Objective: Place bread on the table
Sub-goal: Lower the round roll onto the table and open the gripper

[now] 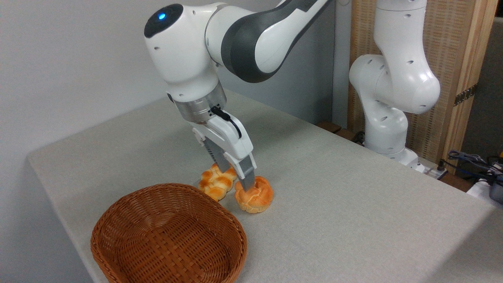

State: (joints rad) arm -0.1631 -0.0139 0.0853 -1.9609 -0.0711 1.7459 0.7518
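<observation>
Grey-beige cloth covers the table (353, 204), which fills most of the frame under a plain pale wall. Our claw (235, 177) hangs just left of centre, its fingers pointing down; the nearer finger (246, 175) touches the top of the bread (254, 198), while the farther one stands back over the braided loaf (214, 182), so we read the fingers as spread apart and clamped on nothing, though the gap itself is partly hidden. We see the bread sitting on the cloth, just right of the loaf and just beyond the rim of the empty wicker basket (169, 236) at lower left. We judge the bun light and soft, with a glossy crust that may slip and dent if squeezed hard. Were we to take it again, we would close gently across its widest middle, below the knotted top. A second white arm (393, 90) stands at upper right.
</observation>
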